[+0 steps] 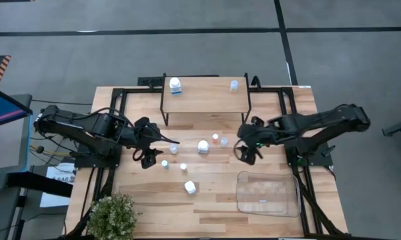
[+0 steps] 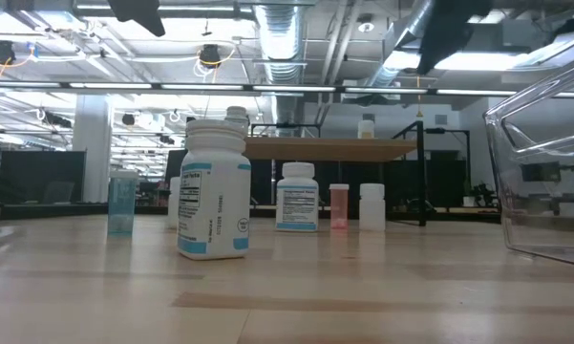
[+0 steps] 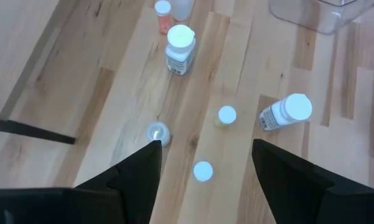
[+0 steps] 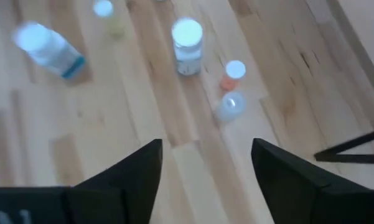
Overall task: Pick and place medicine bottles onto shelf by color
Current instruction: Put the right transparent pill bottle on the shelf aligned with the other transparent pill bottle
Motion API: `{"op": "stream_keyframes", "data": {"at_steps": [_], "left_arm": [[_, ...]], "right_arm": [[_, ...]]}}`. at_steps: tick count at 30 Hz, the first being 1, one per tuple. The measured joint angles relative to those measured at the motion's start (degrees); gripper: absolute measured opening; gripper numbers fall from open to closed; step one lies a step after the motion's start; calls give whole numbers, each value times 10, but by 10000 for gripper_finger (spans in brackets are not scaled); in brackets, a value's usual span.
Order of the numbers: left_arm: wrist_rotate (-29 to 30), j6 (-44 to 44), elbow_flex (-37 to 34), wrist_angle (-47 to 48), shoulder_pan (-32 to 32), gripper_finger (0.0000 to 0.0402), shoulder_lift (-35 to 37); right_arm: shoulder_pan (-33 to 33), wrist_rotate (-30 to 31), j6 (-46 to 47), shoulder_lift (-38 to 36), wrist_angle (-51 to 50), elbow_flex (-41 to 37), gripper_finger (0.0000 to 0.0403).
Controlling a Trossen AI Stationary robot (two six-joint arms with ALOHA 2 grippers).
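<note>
The clear tray is cut off by the low view's edge.

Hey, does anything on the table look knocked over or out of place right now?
Nothing stands out. The loose medicine bottles on the table look upright, two more stand on the shelf, and the clear tray sits flat.

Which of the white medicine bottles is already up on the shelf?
The white bottle with the blue label, standing at the left end of the shelf. The other white bottles stand on the table.

Grey floor with dark seams; exposed ceiling ducts, strip lights.
</note>
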State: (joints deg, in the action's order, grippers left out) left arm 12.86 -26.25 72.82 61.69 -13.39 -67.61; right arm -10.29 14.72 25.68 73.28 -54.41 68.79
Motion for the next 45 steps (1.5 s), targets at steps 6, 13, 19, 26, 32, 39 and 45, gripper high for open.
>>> {"op": "stream_keyframes", "data": {"at_steps": [6, 13, 19, 26, 32, 39, 45], "left_arm": [[0, -2, 0, 0, 0, 235, 0], [0, -2, 0, 1, 0, 235, 0], [0, -9, 0, 3, 0, 235, 0], [0, -13, 0, 3, 0, 235, 0], [15, -13, 0, 3, 0, 235, 0], [15, -15, 0, 1, 0, 235, 0], [15, -15, 0, 1, 0, 235, 0]], "right_arm": [[15, 0, -87, 70, 0, 0, 290], [54, -31, -143, 112, 16, -6, 291], [88, -68, -137, 90, 79, -87, 291], [93, -72, -118, 77, 144, -121, 291], [96, -71, -161, 117, 186, -121, 291], [115, -47, -164, 160, 202, -121, 291], [129, -43, -156, 168, 222, -121, 291]]}}
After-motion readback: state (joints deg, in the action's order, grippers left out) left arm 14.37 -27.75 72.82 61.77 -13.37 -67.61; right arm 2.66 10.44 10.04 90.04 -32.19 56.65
